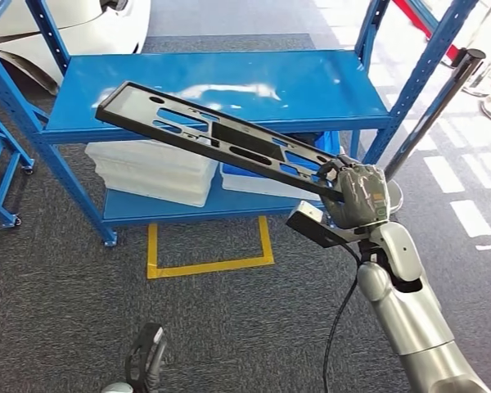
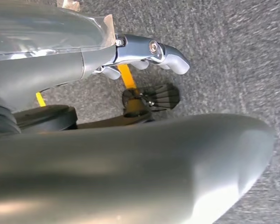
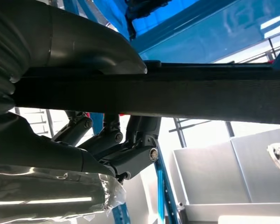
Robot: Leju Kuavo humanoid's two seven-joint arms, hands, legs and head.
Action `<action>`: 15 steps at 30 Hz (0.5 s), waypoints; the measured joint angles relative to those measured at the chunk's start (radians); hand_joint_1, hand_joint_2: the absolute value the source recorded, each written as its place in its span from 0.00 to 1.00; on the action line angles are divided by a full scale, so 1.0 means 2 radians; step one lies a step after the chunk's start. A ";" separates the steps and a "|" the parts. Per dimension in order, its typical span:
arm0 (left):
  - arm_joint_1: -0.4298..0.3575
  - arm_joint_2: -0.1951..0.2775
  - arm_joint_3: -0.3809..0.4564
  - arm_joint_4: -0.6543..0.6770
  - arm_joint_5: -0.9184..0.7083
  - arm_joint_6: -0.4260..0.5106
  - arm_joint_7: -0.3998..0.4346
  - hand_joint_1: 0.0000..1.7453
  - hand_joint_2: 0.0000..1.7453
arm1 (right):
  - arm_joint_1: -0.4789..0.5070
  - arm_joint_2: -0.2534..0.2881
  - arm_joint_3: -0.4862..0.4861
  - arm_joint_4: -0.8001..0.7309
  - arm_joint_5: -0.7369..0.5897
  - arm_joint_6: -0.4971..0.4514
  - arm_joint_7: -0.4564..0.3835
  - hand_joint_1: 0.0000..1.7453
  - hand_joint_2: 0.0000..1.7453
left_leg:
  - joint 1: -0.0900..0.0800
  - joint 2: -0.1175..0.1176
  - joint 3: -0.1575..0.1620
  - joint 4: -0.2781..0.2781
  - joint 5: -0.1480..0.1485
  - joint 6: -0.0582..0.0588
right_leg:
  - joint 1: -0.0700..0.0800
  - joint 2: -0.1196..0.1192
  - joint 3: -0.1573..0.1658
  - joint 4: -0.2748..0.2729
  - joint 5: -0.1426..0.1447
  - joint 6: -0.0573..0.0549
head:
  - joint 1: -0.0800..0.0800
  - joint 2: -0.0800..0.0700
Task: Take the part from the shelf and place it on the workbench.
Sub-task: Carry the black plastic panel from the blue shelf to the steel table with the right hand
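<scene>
The blue shelf (image 1: 231, 86) is seen close ahead, and the part (image 1: 218, 135), a long black perforated frame, is held above its top board, apparently lifted clear and tilted. One end of the part is grasped by the right robot hand (image 1: 354, 195). The left robot hand (image 2: 145, 53) hangs over the carpet with nothing held, its fingers extended. Removal is judged nearly done; carrying to the counter and placing remain.

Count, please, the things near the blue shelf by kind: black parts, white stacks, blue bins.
Black part, held by the right hand: 1
White stacks on the lower level of the shelf: 1
Blue bins: 1
Total: 3
</scene>
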 joint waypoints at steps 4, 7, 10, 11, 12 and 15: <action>0.000 0.000 0.000 0.000 0.000 0.000 0.000 0.00 0.00 | 0.001 0.000 0.000 0.002 0.000 0.001 0.000 1.00 1.00 | -0.002 0.014 -0.009 0.000 0.007 -0.001 | 0.000 -0.006 0.028 -0.007 0.005 0.000 | 0.000 0.000; 0.000 0.000 0.000 0.000 0.000 0.000 0.000 0.00 0.00 | -0.003 0.000 0.000 0.002 0.000 0.001 0.000 1.00 1.00 | -0.004 0.023 -0.011 0.000 0.011 -0.006 | 0.006 -0.026 0.084 -0.101 0.031 -0.009 | 0.000 0.000; 0.000 -0.001 0.000 0.000 -0.001 0.000 0.000 0.00 0.00 | -0.004 0.000 0.000 0.002 0.000 0.001 0.000 1.00 1.00 | -0.004 0.032 -0.013 -0.002 0.017 -0.015 | 0.009 -0.023 0.085 -0.114 0.037 -0.018 | 0.000 0.000; 0.000 -0.001 0.000 0.000 -0.001 0.000 0.000 0.00 0.00 | -0.004 0.000 0.000 0.002 0.000 0.001 0.000 1.00 1.00 | -0.004 0.030 -0.015 -0.001 0.014 -0.018 | 0.008 -0.020 0.084 -0.117 0.042 -0.022 | -0.001 0.000; 0.000 -0.001 0.000 0.000 -0.001 0.000 0.000 0.00 0.00 | -0.004 0.000 0.000 0.002 0.000 0.001 0.000 1.00 1.00 | -0.004 0.025 -0.018 0.006 0.005 -0.020 | 0.007 -0.018 0.082 -0.120 0.047 -0.027 | -0.001 0.000; 0.000 0.000 0.000 0.000 -0.001 0.000 0.000 0.00 0.00 | -0.003 0.001 0.001 0.002 0.000 0.001 0.000 1.00 1.00 | -0.003 0.002 -0.047 0.083 -0.046 -0.023 | 0.006 -0.009 0.071 -0.122 0.057 -0.034 | -0.003 0.000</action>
